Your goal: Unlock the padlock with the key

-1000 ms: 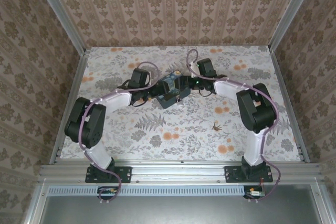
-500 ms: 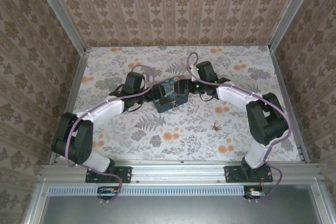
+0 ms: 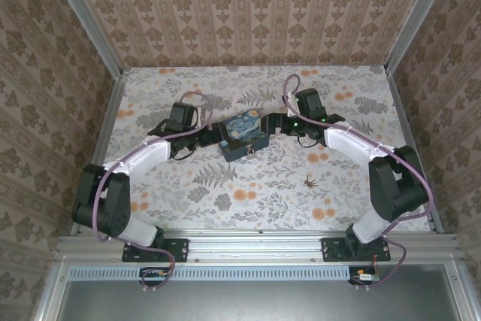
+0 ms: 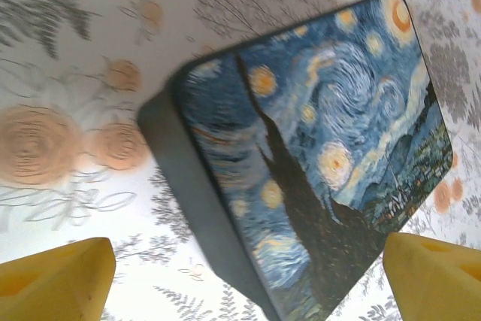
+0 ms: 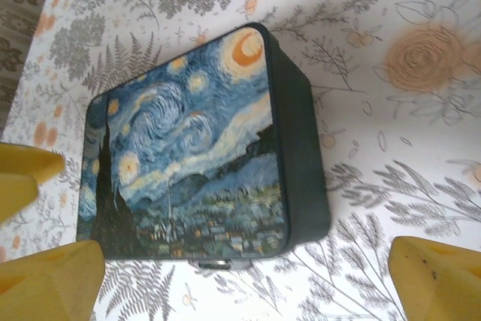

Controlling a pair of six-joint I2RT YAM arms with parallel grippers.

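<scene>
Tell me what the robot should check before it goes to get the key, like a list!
1. Left pincer open: ok, fingers spread wide.
2. Right pincer open: ok.
3. Key free to grab: ok, it lies alone on the right half of the table.
4. Key in a pincer: not ok, both hold nothing.
5. Blue box flat, lid shut: ok.
6. Padlock spotted: cannot tell; a small metal bit at the box's edge is too small to name.
</scene>
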